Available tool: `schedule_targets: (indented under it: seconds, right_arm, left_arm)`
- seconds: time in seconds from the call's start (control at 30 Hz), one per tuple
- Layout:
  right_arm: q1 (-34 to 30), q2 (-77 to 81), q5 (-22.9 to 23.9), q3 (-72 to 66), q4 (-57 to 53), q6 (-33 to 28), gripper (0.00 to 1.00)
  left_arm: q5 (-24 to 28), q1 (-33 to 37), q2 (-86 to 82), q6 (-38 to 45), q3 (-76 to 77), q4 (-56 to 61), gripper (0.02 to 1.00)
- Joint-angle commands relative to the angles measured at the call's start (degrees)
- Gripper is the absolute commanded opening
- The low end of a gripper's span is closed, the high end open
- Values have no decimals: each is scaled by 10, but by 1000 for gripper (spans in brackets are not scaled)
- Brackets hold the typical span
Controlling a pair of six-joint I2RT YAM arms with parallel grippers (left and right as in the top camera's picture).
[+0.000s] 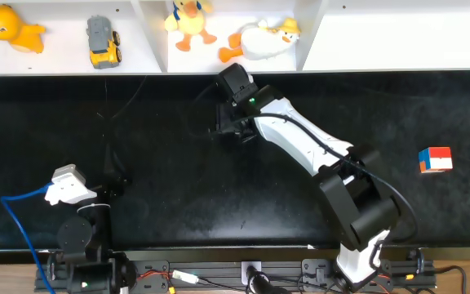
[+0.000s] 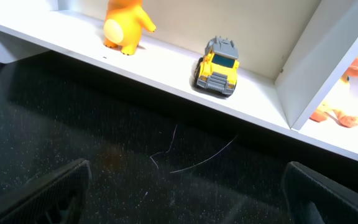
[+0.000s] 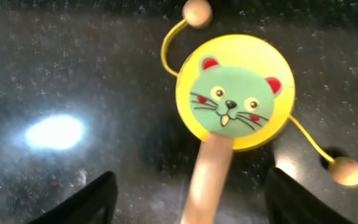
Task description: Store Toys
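A rattle drum with a yellow rim, a green cat face and two wooden beads on strings lies flat on the black table. Its wooden handle points back between the fingers of my right gripper, which is open and low over it. From above, the right gripper sits just in front of the white shelf's middle compartment. My left gripper is open with nothing in it and faces the shelf from the near left of the table.
The shelf holds an orange duck, a yellow truck, a yellow duck plush and a white duck plush. A coloured cube lies on the table at the right. A blue cable trails by the left arm.
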Motion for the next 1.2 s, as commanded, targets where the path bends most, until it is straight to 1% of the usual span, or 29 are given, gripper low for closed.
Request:
schedule_targets:
  seconds: [0.03, 0.17, 0.27, 0.47, 0.6, 0.8, 0.97, 1.2]
  right_arm:
    - [2, 30, -9, -4, -24, -15, 481]
    - [2, 30, -9, -4, -42, -32, 288]
    - [2, 30, -6, -4, -52, -33, 185]
    - [2, 30, -8, -4, -56, -36, 45]
    - [2, 29, -16, -4, -57, -36, 45]
    - [2, 19, -51, 15, -69, -35, 45]
    - [2, -17, -50, 50, -111, -35, 45]
    - [2, -118, -50, 53, -177, -35, 45]
  left_arm:
    - [5, 1, -6, 2, -5, 2, 998]
    - [5, 1, -6, 2, -5, 2, 998]
    - [5, 1, -6, 2, -5, 2, 998]
    - [5, 1, -6, 2, -5, 2, 998]
    - [5, 1, -6, 2, -5, 2, 998]
    - [5, 1, -6, 2, -5, 2, 998]
    - [5, 1, -6, 2, -5, 2, 998]
    - [5, 1, -6, 2, -5, 2, 996]
